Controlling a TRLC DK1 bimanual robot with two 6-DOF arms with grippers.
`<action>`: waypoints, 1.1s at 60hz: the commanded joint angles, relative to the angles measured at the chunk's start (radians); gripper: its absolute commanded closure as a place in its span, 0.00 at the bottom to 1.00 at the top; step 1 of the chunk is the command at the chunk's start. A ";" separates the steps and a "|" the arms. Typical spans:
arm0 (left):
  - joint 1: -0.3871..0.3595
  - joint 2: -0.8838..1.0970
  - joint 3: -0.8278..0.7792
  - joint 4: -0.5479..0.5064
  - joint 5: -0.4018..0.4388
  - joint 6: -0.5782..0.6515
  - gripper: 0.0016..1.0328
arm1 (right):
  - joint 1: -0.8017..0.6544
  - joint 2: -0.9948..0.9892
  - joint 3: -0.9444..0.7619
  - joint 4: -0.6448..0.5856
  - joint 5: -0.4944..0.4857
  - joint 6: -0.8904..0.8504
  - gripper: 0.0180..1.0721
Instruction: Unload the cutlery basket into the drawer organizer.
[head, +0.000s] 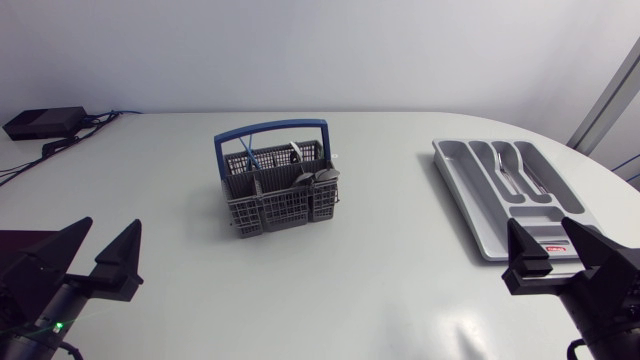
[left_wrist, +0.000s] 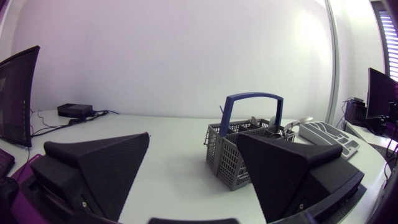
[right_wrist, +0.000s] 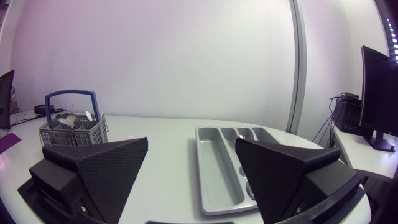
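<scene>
Two claws sat nearest us at the desk's (head: 380, 300) near edge, the left claw (head: 112, 226) and the right claw (head: 541, 228). Both had their fingers spread wide with nothing between them. Beyond the left one, toward the desk's middle, stood the cutlery basket (head: 280, 212), its blue handle (head: 270, 131) upright and several pieces of cutlery (head: 318, 172) poking out of its compartments. Just past the right claw, well apart from the basket, lay the grey drawer organizer (head: 462, 180) with a few utensils (head: 515, 175) in its middle slots. We judged the unloading begun but far from finished, since the basket looked well stocked and neither claw held a piece.
</scene>
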 joint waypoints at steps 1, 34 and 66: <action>-0.021 -0.010 -0.038 -0.018 -0.005 -0.017 0.04 | 0.002 -0.007 -0.020 -0.007 -0.001 -0.007 0.04; -0.016 -0.010 0.031 -0.012 -0.008 -0.061 0.06 | 0.033 -0.007 -0.006 0.016 0.022 -0.010 0.04; -0.077 0.573 0.389 0.010 -0.074 -0.141 0.07 | 0.090 0.444 0.222 0.153 0.040 -0.007 0.05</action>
